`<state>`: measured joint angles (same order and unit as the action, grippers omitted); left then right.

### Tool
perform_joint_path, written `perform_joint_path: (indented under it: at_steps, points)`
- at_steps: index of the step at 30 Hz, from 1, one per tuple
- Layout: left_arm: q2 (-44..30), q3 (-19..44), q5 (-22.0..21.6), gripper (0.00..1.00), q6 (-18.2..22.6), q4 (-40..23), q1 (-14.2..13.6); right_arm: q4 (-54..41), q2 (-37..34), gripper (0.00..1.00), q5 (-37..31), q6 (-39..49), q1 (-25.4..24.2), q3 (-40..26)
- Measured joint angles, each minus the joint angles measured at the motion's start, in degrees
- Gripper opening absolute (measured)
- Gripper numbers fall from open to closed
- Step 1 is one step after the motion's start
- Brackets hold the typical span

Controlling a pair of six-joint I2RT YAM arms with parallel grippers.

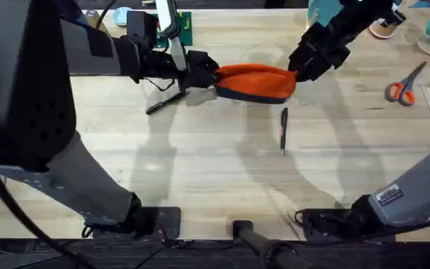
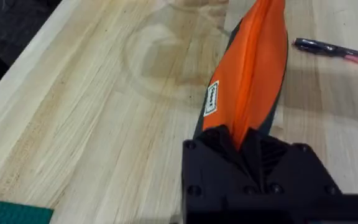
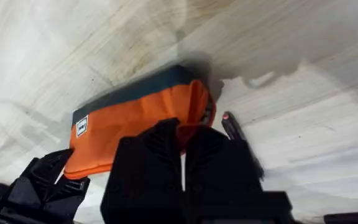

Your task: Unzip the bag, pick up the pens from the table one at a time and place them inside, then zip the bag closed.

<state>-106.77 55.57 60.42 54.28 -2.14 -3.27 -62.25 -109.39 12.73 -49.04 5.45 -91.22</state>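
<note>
From overhead, the bag [image 1: 256, 81] is being held above the far middle of the table [image 1: 200, 164], pinched at both ends. Its left end is being gripped by the left gripper [image 1: 209, 76], whose fingers are closed on the fabric, and its right end is being gripped by the right gripper [image 1: 298, 71], likewise closed on it. One pen [image 1: 284, 130] is lying on the table just near of the bag's right half, pointing near and far. The other pen [image 1: 166, 103] is lying slantwise to the left, near of the left gripper. A pair of scissors [image 1: 405, 86] is resting well apart at the far right.

In the left wrist view, the bag [image 2: 250, 68] is being clamped edge-on between the left gripper's fingers [image 2: 244, 146], a small white label facing the camera. A pen [image 2: 334, 51] is lying to the right of it.

In the right wrist view, the bag's [image 3: 135, 124] orange end is being squeezed between the right gripper's fingers [image 3: 182, 140], with the dark strip along its far edge. A pen [image 3: 235, 134] is lying beside that end on the table [image 3: 303, 112], and the left gripper [image 3: 48, 183] is seen at the bag's other end.
</note>
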Motion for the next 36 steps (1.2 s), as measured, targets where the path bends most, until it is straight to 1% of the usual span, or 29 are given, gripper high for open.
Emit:
perform_joint_path:
  at_steps: [20, 36]
  points:
    - [0.01, 0.0, 0.0, 0.041, 0.0, -0.21, -0.35, -2.56, 0.04, 0.035, 0.7, 2.01, -1.63, -5.02]
    - [0.01, 0.0, 0.0, 0.041, 0.0, -0.2, -0.39, -3.0, 0.05, 0.032, 0.81, 2.6, -2.6, -5.51]
